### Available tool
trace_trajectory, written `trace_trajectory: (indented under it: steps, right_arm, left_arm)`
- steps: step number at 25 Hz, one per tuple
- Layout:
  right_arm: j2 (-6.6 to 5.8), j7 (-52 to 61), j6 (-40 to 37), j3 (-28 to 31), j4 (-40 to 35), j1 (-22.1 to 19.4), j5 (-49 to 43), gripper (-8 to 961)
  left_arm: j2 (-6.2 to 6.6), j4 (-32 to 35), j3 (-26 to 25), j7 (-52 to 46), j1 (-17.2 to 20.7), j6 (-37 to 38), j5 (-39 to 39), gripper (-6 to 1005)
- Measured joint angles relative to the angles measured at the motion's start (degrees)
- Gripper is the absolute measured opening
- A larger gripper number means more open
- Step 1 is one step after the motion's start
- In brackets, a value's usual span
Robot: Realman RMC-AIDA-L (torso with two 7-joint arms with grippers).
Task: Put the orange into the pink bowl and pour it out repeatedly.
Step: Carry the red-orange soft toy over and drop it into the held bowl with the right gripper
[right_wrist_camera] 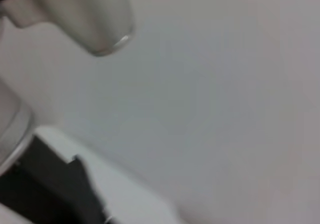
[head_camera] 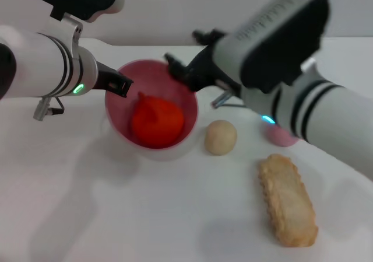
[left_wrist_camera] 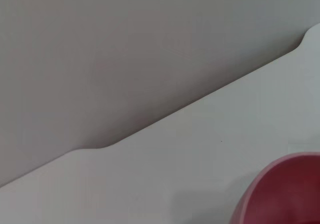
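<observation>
In the head view the orange [head_camera: 156, 121] is sitting inside the pink bowl [head_camera: 187, 131], which the left end effector [head_camera: 119, 86] is clamping at the rim while the right end effector [head_camera: 182, 69], fingers spread, is hovering just beyond, so an abrupt tilt risks flinging fruit off the tabletop [head_camera: 116, 215]; the left wrist view is showing only the bowl's edge beside it.

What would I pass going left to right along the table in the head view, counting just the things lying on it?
Small beige ball → long biscuit-like piece. A pink fruit lies partly hidden behind the right arm, so I leave it out of the order.
</observation>
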Motion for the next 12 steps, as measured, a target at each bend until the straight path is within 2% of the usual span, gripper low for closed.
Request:
trace_trajectory:
  steps: [3, 8, 10, 12]
  right_arm:
    - [0.39, 1.54, -13.85, 0.25, 1.35, -7.52, -10.73, 638]
    - [0.43, 1.77, -36.62, 3.77, 6.44, -16.66, -16.43, 639]
    - [0.44, 0.94, -41.32, 5.03, 8.39, -18.50, -16.65, 638]
    - [0.45, -1.91, -42.89, 5.71, 9.62, -19.82, -16.45, 637]
  left_arm:
    - [0.02, 0.01, 0.01, 0.16, 0.01, 0.03, 0.03, 41]
    - [0.00, 0.09, 0.07, 1.03, 0.11, 0.03, 0.08, 41]
    - [-0.01, 0.53, 0.31, 1.37, 0.06, -0.07, 0.09, 41]
    - [0.03, 1.44, 0.59, 1.57, 0.03, -0.23, 0.13, 41]
